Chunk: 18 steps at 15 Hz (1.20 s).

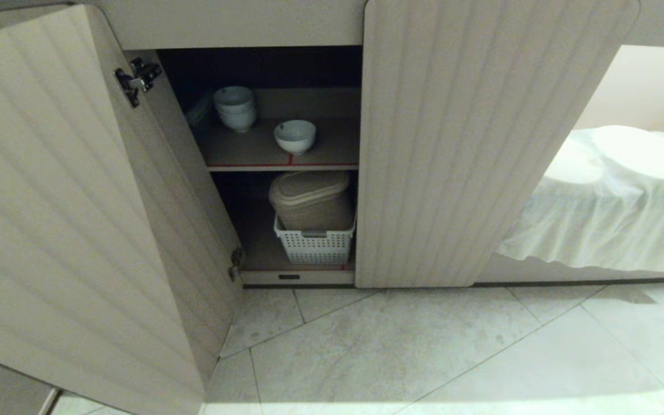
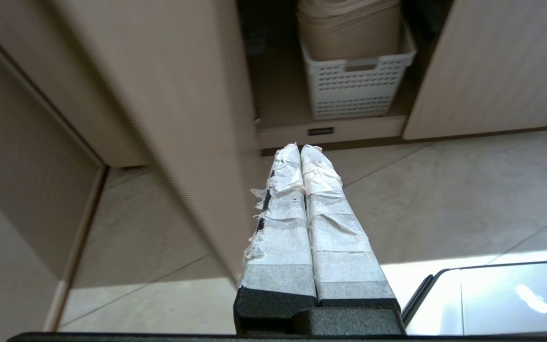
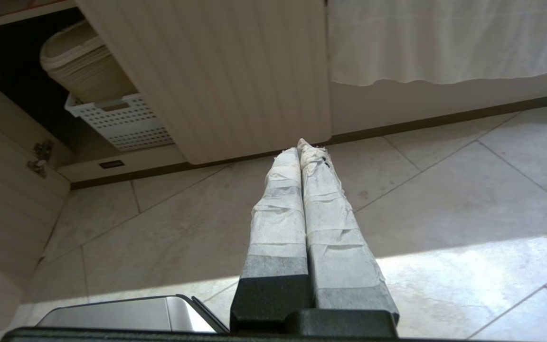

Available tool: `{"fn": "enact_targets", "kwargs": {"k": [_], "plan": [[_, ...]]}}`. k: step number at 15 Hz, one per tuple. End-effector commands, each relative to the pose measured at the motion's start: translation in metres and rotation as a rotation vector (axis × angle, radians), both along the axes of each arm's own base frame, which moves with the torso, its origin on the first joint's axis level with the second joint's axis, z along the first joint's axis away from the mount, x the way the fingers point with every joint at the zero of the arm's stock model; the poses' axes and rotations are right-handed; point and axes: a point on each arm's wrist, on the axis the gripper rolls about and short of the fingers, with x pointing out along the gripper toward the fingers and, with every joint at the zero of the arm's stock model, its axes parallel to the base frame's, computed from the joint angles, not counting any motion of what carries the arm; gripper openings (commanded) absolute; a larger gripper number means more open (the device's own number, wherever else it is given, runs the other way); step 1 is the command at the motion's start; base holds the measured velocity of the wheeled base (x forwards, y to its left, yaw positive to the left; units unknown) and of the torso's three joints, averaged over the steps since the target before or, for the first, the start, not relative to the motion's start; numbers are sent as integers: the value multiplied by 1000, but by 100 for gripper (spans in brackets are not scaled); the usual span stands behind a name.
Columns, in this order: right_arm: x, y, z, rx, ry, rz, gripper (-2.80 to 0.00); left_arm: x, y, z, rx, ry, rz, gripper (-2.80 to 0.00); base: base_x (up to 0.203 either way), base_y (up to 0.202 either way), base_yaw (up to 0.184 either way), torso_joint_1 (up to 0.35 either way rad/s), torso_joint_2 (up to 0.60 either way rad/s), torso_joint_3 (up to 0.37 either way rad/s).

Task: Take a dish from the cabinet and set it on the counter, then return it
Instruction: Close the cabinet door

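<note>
The dish (image 1: 295, 136), a small deep white bowl, sits alone near the front of the cabinet's (image 1: 464, 144) upper red-edged shelf (image 1: 283, 167). The cabinet's left door (image 1: 67, 202) stands swung open and its right door is closed. Neither arm shows in the head view. My left gripper (image 2: 300, 148) is shut and empty, low over the floor tiles before the cabinet's base. My right gripper (image 3: 299, 146) is likewise shut and empty, low before the closed right door (image 3: 226, 76). The counter is out of view.
A stack of white bowls (image 1: 234, 107) stands behind and left of the dish. On the lower shelf a beige lidded bin (image 1: 312, 200) sits in a white perforated basket (image 1: 314, 245). A white-draped surface (image 1: 614, 219) with white plates lies to the right. Pale tiled floor (image 1: 401, 351) lies in front.
</note>
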Motion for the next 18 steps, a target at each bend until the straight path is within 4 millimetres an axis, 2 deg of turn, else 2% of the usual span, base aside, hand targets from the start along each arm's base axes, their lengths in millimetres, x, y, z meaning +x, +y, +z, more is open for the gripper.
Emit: {"fn": "enact_targets", "kwargs": {"k": [1, 12, 18], "plan": [[0, 0, 0, 1, -2, 1, -280, 0, 0, 0, 1, -1, -1, -280, 0, 197, -3, 0, 5, 2], [0, 0, 0, 1, -1, 1, -280, 0, 0, 0, 1, -3, -1, -280, 0, 188, -1, 2, 2, 2], [0, 0, 0, 1, 0, 0, -280, 0, 0, 0, 0, -3, 0, -280, 0, 11, 0, 1, 0, 0]]}}
